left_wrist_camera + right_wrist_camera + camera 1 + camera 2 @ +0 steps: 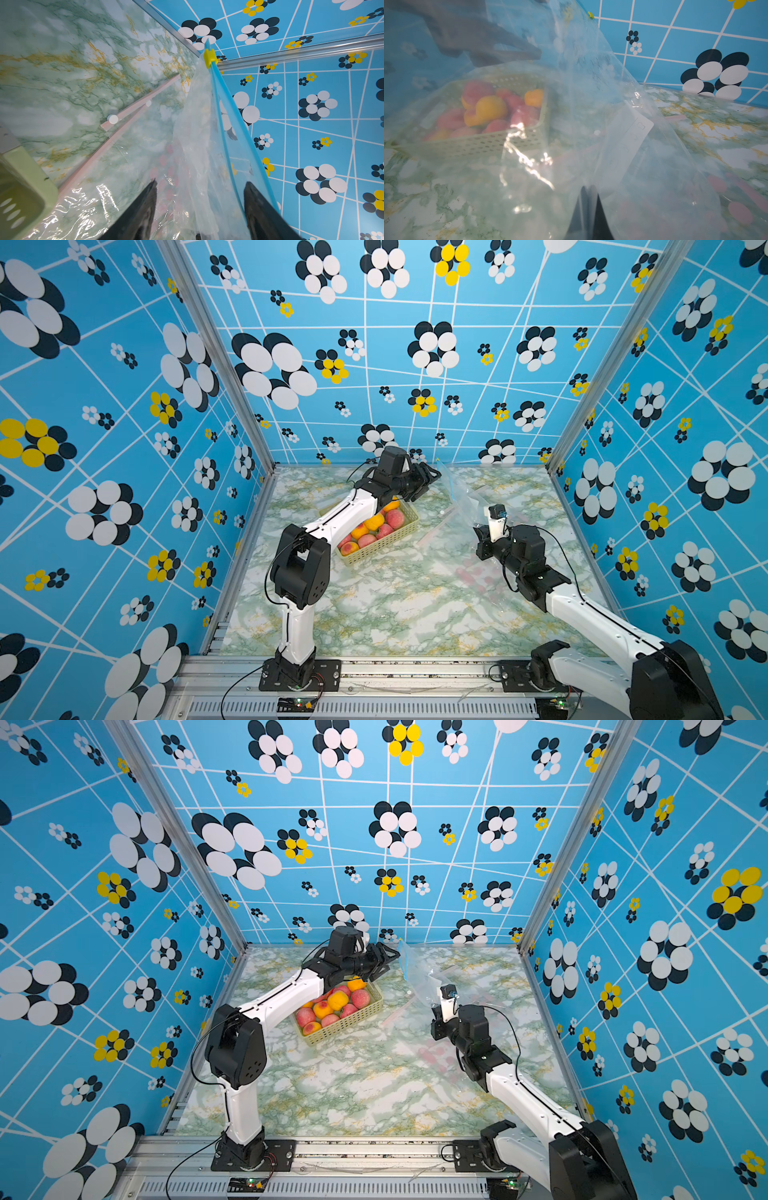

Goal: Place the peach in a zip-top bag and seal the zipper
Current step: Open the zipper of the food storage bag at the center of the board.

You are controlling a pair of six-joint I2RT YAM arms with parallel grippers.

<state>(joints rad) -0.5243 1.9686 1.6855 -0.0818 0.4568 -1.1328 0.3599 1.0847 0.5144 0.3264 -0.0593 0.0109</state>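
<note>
the right pincer (588,188) is clamped on the bag (459,489) and holds it up off the tabletop (395,614), probably so the left pincer (201,181), jaws apart at the blue zip edge (241,122), can open it, while the peaches (395,517) lie in the basket (382,545) at left.

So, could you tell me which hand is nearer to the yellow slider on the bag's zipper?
Left. The left hand has the blue zipper strip between its open fingers, short of the yellow slider; the right hand pinches the bag lower down, farther off.
</note>
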